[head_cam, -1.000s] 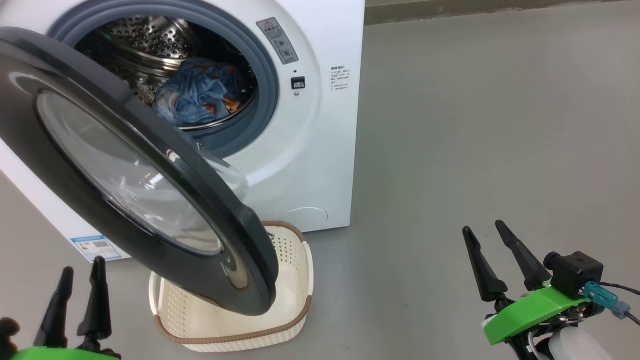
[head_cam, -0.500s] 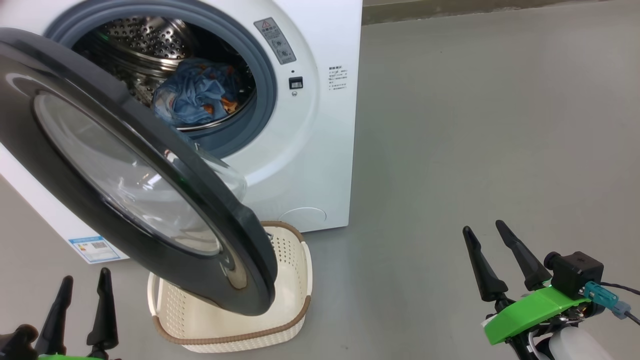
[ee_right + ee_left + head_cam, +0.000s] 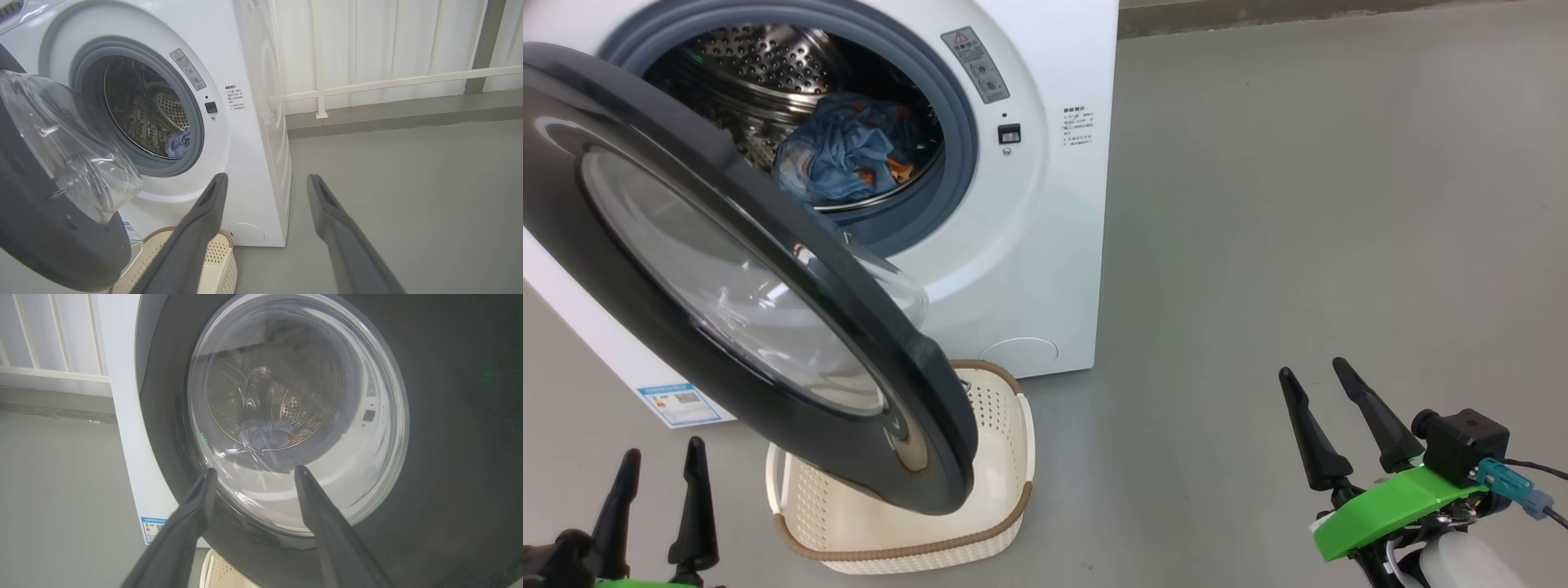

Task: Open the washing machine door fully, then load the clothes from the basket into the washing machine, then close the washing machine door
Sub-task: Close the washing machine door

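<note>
Washing machine door (image 3: pixel 752 286) hangs swung out over the basket (image 3: pixel 907 549), its black outer face turned toward the left gripper (image 3: pixel 663 447), which sits low and just left of it, fingers spread and empty (the nearer arm for a closing push). Well apart to the right, the right gripper (image 3: pixel 1312 368) is also spread and empty, and the clothes (image 3: pixel 845 159) lie inside the washing machine (image 3: pixel 1045 204)

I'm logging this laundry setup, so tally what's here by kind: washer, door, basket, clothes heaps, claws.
Washer: 1
Door: 1
Basket: 1
Clothes heap: 1, in the drum
Claws: 2, left claw and right claw
Total: 6
</note>
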